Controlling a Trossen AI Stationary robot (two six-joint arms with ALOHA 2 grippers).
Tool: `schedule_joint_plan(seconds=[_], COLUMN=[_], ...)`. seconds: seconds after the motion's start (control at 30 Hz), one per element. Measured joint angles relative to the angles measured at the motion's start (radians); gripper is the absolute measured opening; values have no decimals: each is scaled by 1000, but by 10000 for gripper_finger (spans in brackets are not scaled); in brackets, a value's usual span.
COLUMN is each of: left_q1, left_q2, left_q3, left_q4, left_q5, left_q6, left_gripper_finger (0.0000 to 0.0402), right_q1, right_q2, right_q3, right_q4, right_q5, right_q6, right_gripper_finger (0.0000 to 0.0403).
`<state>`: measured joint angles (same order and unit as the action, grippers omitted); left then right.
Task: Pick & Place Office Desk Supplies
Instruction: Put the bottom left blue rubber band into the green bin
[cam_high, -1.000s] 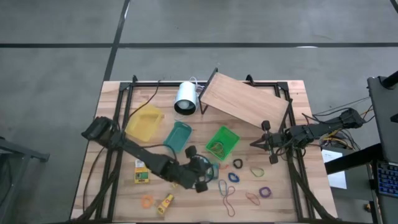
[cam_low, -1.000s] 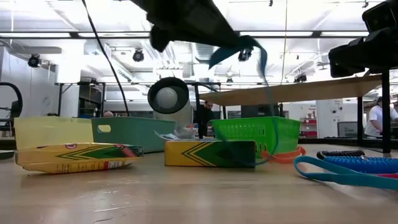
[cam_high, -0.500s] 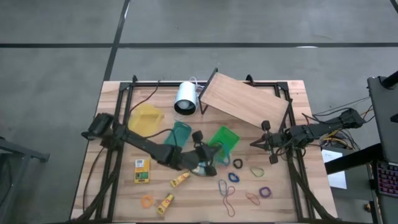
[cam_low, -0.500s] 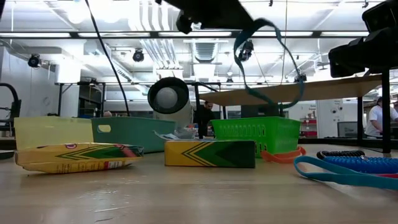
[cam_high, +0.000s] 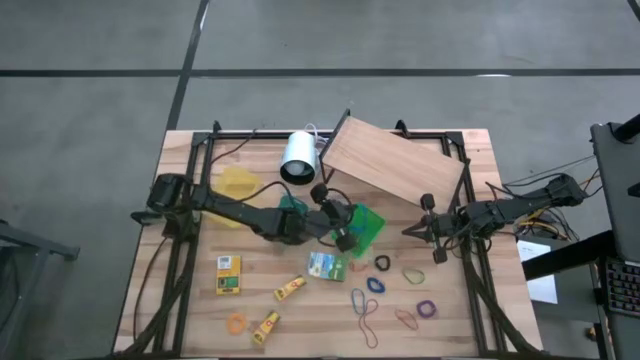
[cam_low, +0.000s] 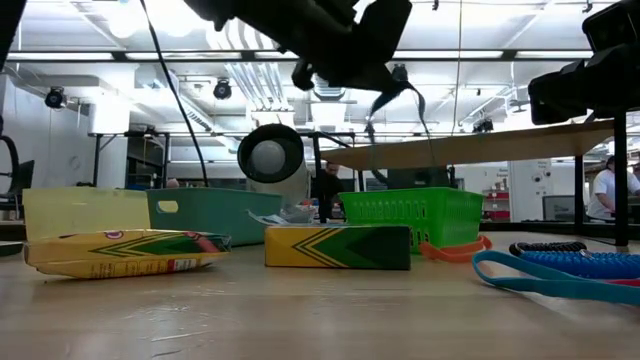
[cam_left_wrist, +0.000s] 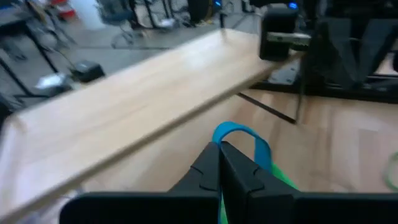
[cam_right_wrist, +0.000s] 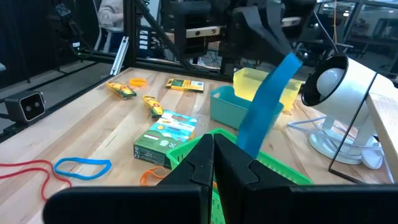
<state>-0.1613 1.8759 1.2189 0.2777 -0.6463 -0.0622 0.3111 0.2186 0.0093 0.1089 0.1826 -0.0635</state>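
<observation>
Left gripper (cam_left_wrist: 219, 149): fingers meet on the blue band (cam_left_wrist: 241, 138), but the band's lower part is hidden behind them. In the high view the band is too small to make out under the arm. Left wrist view is blurred; the wooden board (cam_left_wrist: 137, 106) is cut off at 2 edges, and the green basket (cam_left_wrist: 273, 180) shows only as a sliver beside the fingers. Right gripper (cam_right_wrist: 212, 149): its fingers cover most of that basket (cam_right_wrist: 280, 174). White cylinder (cam_right_wrist: 345, 93) is cut off at the edge. Low view: teal band (cam_low: 560, 278) runs off-frame; print on the yellow box (cam_low: 120, 250) is unreadable. Small loops (cam_high: 380, 262) in the high view: colours hard to tell.
</observation>
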Motion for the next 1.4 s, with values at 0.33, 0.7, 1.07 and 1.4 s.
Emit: schedule_joint_plan(seconds=[0.33,0.7,1.07,1.4], left_q1=[3,4,11,65], left_q2=[0,0,0,66], left_q3=[-84,-178,-209,-159], left_q4=[-9,-13,-11,29], left_q5=[109,326,392,452], left_q6=[-123,-207,-209,-208], left_gripper_finger=[3,3,3,3], right_q1=[0,0,0,0], right_q2=[0,0,0,0], right_q3=[0,0,0,0], right_q4=[0,0,0,0], right_q5=[0,0,0,0], right_q6=[0,0,0,0], right_gripper_finger=[8,8,8,8])
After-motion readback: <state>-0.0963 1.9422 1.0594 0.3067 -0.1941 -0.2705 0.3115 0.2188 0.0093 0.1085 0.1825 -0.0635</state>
